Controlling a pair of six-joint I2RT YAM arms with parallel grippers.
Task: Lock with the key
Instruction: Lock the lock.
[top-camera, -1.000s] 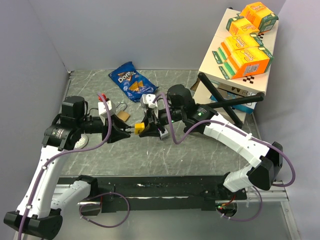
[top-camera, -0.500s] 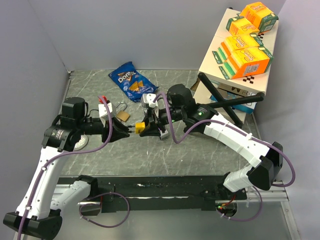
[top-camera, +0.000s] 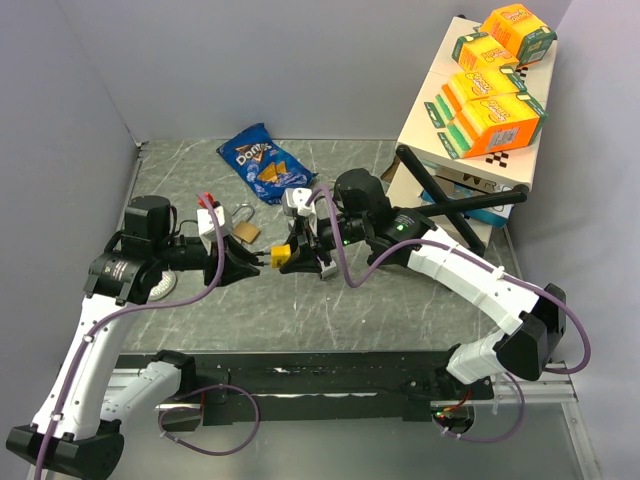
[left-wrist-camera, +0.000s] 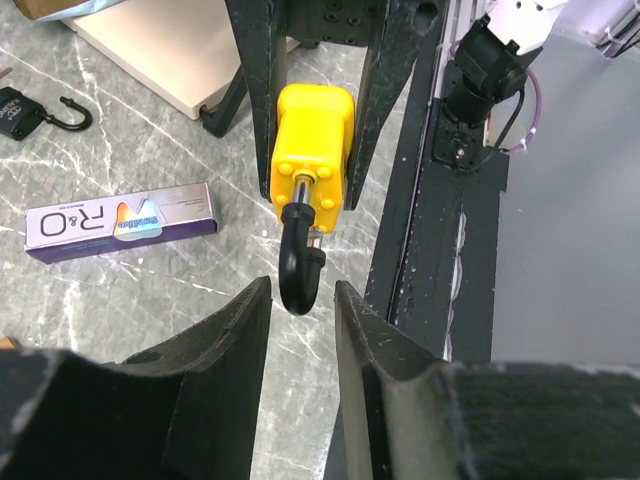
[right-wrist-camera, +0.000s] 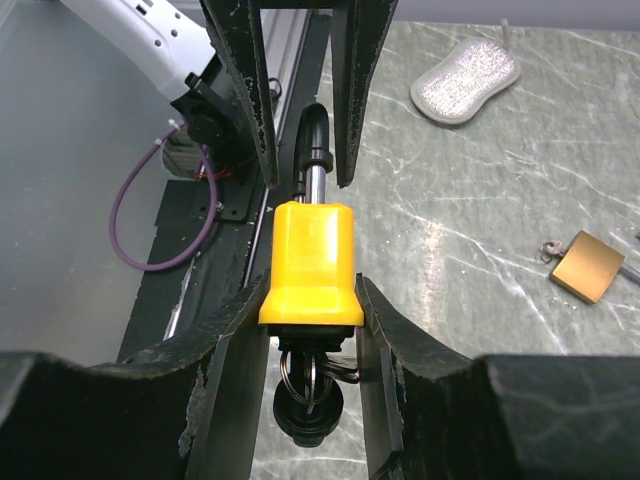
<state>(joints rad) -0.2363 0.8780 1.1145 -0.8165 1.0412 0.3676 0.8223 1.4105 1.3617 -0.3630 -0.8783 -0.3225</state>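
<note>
My right gripper (top-camera: 300, 258) is shut on a yellow padlock (top-camera: 278, 258), held above the table and pointing left. In the right wrist view the padlock body (right-wrist-camera: 312, 260) sits between the pads, and a black-headed key (right-wrist-camera: 308, 405) on a ring is in its underside. The black shackle (left-wrist-camera: 298, 270) sticks out toward my left gripper (left-wrist-camera: 302, 295). That gripper is open, with the shackle's bend just between its fingertips (left-wrist-camera: 235, 320) and no visible touch. The left gripper also shows in the top view (top-camera: 252, 262).
A brass padlock (top-camera: 245, 230) and a Doritos bag (top-camera: 265, 162) lie behind the grippers. A sponge (top-camera: 160, 285) lies at the left. A white box with orange cartons (top-camera: 490, 90) and a black stand (top-camera: 450, 205) are at the right. A purple R&O box (left-wrist-camera: 120, 220) and a black padlock (left-wrist-camera: 20, 110) lie on the table.
Almost nothing. The left arm has shifted very slightly; the padlock stays in the right gripper with its shackle at the left fingertips.
</note>
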